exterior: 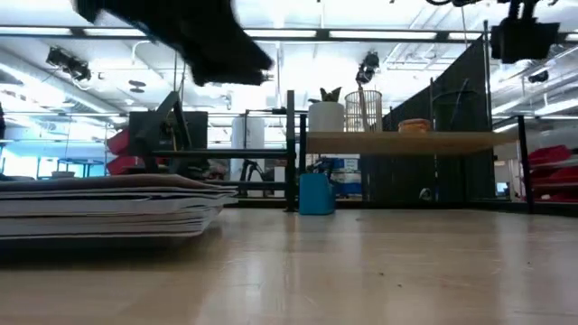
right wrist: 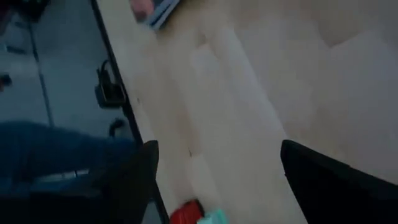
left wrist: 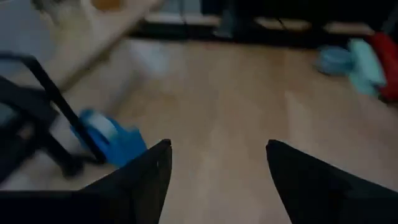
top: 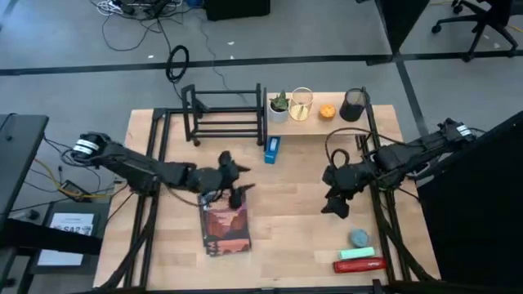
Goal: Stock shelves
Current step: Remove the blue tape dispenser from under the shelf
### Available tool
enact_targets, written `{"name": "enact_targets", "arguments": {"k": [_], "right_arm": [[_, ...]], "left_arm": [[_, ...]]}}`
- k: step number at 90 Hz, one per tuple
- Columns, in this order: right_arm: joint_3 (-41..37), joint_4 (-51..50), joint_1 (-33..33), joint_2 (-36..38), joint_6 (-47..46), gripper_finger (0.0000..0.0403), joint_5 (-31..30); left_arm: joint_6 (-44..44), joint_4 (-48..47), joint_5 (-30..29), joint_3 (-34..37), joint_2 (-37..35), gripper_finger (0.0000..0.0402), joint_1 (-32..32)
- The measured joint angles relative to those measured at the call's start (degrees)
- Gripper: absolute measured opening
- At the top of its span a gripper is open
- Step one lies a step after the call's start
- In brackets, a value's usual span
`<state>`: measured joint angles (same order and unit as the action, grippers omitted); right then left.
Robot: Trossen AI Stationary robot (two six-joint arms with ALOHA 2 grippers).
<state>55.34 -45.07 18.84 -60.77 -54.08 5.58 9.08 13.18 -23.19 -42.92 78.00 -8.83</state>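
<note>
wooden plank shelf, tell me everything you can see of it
The wooden plank shelf is a pale board raised on black posts, standing at the table's far edge right of the black rack. On it, in a row, sit a small potted plant, a wire cup, an orange round item and a dark cylindrical holder. The low view shows open space beneath the board. A blue box lies on the table near its left end. Neither gripper touches it.

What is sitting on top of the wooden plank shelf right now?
On the wooden plank shelf: a small potted plant, a wire basket, an orange round item and a dark cup. What the cup and basket contain cannot be seen.
</note>
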Motion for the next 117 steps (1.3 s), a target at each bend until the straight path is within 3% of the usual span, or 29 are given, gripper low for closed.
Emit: {"name": "enact_targets", "arguments": {"k": [11, 21, 41, 62, 92, 117], "right_arm": [[0.0, 0.2, -1.2, 0.0, -3.1, 0.0307, 0.1], [0.0, 0.4, -1.4, 0.0, -5.2, 0.0307, 0.3], [0.0, 0.5, -1.4, 0.0, -11.7, 0.0307, 3.1], [0.0, 0.5, -1.3, 0.0, -15.8, 0.0307, 4.7], [0.0, 0.9, -1.3, -0.1, -16.2, 0.0307, 3.2], [0.0, 0.9, -1.3, -0.1, -15.3, 0.0307, 1.3]], "left_arm": [[-6.7, 6.5, 8.3, 0.0, 5.1, 0.0241, 5.9], [-15.6, 11.4, 12.3, 0.0, 10.0, 0.0241, 9.3], [-25.3, 13.3, 13.0, -5.1, 19.6, 0.0241, 13.6], [-26.9, 10.0, 13.5, -14.2, 29.9, 0.0214, 16.0], [-26.9, -5.6, 8.6, -21.2, 31.2, 0.019, 16.1], [-27.0, -8.5, 8.7, -20.9, 31.2, 0.0189, 16.6]]}}
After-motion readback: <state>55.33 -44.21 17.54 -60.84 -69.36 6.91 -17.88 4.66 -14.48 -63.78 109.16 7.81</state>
